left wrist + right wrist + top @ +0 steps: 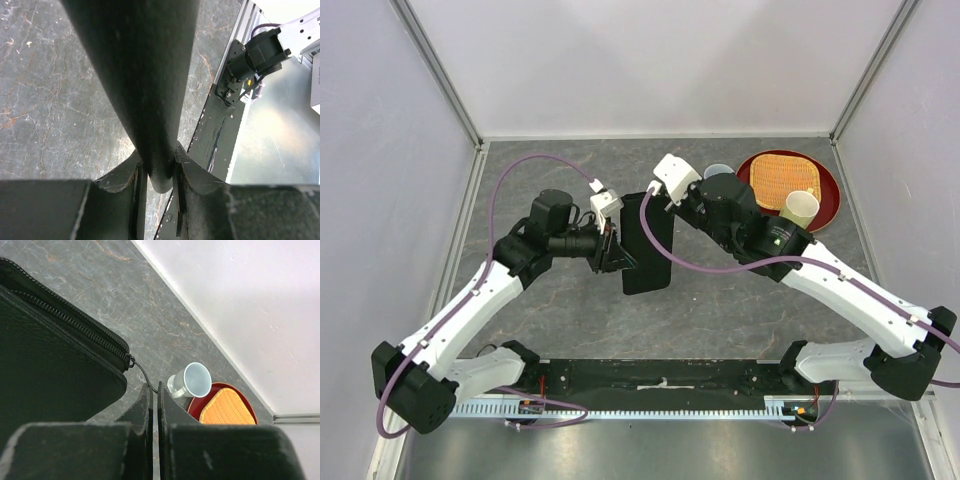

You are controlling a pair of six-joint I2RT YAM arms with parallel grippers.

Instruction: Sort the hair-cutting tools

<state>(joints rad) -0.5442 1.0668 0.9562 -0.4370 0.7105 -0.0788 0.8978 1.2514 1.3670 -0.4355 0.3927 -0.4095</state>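
case (647, 245) long axis near-far | left gripper (156, 170) clamps its edge | right gripper (155, 390) closed on zipper pull (142, 372)

Grey marbled table (570, 310) with red tray (831, 186) and pale mug (717, 171) far right.

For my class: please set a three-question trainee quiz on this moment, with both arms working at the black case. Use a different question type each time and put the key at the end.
1. Multiple choice: what is the left gripper clamped on?
A) a comb
B) the edge of the black case
C) nothing
2. True or false: the cream cup stands on the red tray.
3. Fill in: the right gripper is shut, apparently pinching the thin pull cord of the case's ____.
Key: 1 B; 2 true; 3 zipper.
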